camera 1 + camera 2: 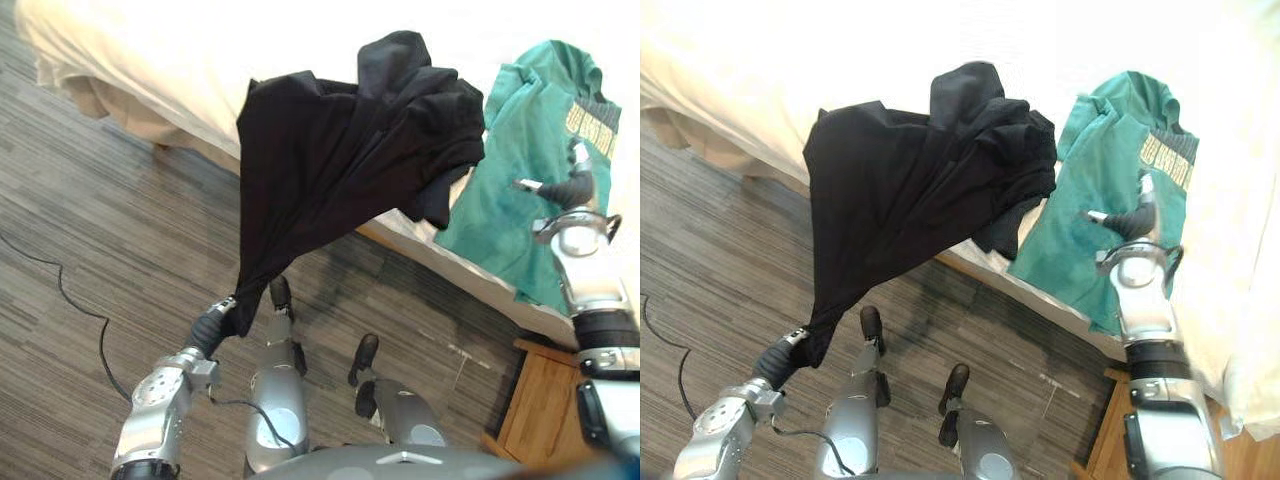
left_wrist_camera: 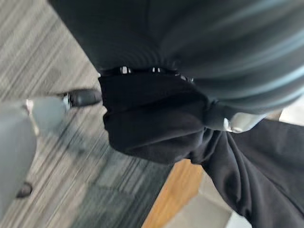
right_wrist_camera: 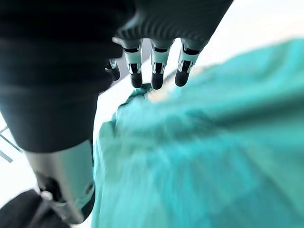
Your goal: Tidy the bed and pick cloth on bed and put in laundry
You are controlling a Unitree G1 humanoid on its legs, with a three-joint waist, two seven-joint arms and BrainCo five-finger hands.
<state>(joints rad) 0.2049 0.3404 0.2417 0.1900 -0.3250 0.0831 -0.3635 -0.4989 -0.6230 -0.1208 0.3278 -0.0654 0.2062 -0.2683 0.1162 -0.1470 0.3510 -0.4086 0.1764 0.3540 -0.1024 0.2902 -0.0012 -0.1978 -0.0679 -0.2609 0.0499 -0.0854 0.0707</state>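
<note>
Grey striped plank floor [image 1: 90, 230] takes the lower left of the left eye view; a bed [image 1: 150, 60] with cream bedding runs across the top, a wooden bedside unit [image 1: 545, 400] at lower right. Black cloth [image 1: 330, 160] lies bunched on the bed edge at upper centre and hangs stretched off it down to lower left, where the left hand [image 1: 212, 325] holds its low corner above the floor. Green shirt [image 1: 520, 170] lies spread on the bed at upper right, its hem draped over the edge. It carries a dark panel with pale lettering near the top right, too blurred to read. Right hand [image 1: 570, 185] sits over the shirt's middle; contact cannot be judged. Right eye view: same layout, black cloth at centre, green shirt just beside it, the two touching at the bed edge. Left wrist view: fingers [image 2: 124, 70] and thumb curled tight round a wad of black cloth, floor and a strip of wood behind. Right wrist view: fingers [image 3: 156, 71] fairly straight, close together, holding nothing, green fabric across the frame beyond them.
</note>
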